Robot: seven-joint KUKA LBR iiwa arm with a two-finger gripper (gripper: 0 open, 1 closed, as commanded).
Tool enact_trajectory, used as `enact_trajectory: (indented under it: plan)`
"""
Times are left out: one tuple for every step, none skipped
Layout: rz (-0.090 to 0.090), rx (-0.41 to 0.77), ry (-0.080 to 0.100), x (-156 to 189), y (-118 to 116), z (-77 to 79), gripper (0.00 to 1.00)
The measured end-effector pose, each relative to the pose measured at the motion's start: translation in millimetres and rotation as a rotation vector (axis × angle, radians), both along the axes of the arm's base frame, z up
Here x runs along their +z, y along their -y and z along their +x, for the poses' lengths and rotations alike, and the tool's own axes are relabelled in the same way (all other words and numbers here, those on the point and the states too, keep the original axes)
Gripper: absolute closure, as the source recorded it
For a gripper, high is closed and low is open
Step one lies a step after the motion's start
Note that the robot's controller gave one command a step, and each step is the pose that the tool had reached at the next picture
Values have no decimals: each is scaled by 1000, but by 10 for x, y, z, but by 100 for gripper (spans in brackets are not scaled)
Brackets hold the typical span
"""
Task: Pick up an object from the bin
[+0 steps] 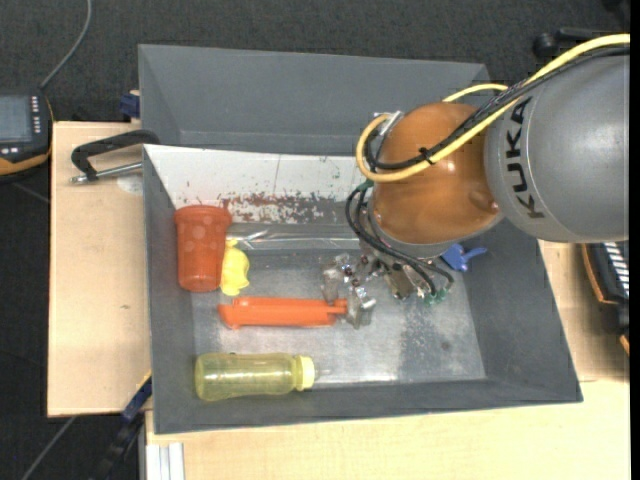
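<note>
My gripper (350,294) hangs low in the middle of the bin, right at the right-hand end of a long orange handle-shaped thing (280,313) that lies flat on the floor. Whether it touches that end I cannot tell. A small blue thing (462,257) peeks out just to the gripper's right, partly hidden by the arm's cover. Just beyond the left end of the orange piece lies a small yellow lump (235,271).
An orange ribbed cup (201,246) lies on its side by the left wall. A yellowish translucent bottle (255,375) lies along the front wall. The arm's orange cover and cables hide the bin's right-centre.
</note>
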State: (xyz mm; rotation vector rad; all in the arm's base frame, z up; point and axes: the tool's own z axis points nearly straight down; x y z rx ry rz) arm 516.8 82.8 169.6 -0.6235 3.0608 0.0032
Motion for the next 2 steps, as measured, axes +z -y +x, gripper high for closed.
enact_trajectory:
  plan:
    - [0,0,0,0,1,0,100]
    - [2,0,6,1517,-67,-44,100]
